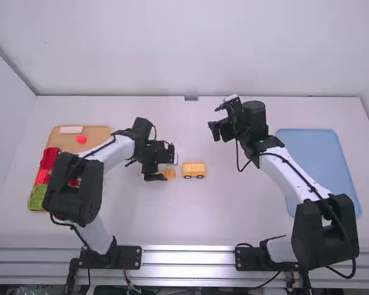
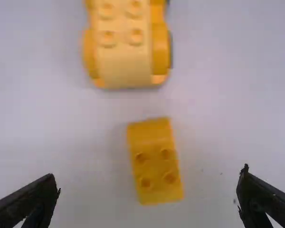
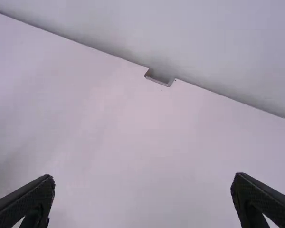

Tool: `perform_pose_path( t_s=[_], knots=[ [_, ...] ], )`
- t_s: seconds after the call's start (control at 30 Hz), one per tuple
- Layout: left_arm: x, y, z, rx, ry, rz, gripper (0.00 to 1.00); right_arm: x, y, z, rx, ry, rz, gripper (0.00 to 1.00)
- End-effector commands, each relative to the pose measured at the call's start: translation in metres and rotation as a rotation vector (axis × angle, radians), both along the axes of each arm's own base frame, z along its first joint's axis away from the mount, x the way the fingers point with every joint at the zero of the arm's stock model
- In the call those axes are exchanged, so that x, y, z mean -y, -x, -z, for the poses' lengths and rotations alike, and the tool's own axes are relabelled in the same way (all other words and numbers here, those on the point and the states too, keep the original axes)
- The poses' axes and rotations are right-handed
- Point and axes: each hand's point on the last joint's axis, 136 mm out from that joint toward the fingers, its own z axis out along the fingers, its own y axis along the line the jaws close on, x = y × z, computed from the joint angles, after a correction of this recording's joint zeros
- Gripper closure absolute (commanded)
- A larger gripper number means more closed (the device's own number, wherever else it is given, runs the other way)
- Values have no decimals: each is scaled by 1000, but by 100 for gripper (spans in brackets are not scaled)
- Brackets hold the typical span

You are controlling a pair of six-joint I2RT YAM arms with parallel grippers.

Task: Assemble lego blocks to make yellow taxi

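Lying just right of the left pincer (image 2: 151,178), the nearer one, which is being held wide, the small yellow block (image 2: 156,166) is being pointed lengthwise rightward at the yellow car (image 1: 194,169).

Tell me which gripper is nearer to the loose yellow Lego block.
Left. The left gripper hovers over the block, its open fingers to either side in its wrist view; in the high view, the right gripper hangs farther off, beyond and right of it.

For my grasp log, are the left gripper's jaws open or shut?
Open: the left gripper has its jaws wide apart, neither touching the small yellow block.
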Motion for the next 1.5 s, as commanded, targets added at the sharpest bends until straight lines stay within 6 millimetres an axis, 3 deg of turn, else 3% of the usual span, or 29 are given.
perform_pose_path(
  t_s=[0.0,0.17,0.33,0.53,0.73,1.0,1.37,1.47],
  knots=[
    [10,6,-30,-4,274,35,1,3,-5,-16,51,21,-10,1],
    [-11,1,-30,-9,357,-55,1,2,-6,-18,64,18,-10,1],
    [-7,11,-32,-52,393,-55,1,1,-8,-23,84,13,-12,1],
    [-5,15,-9,-2,396,-39,1,6,-10,-22,83,15,3,1],
    [-4,12,10,48,465,-148,1,7,-10,-22,79,16,4,1],
    [-4,17,26,57,513,-215,1,7,-10,-21,76,16,4,2],
    [2,11,50,20,547,-153,1,-10,7,-12,59,49,-148,1],
    [2,9,54,15,540,-158,11,-9,7,-12,55,46,-149,1]
  ],
)
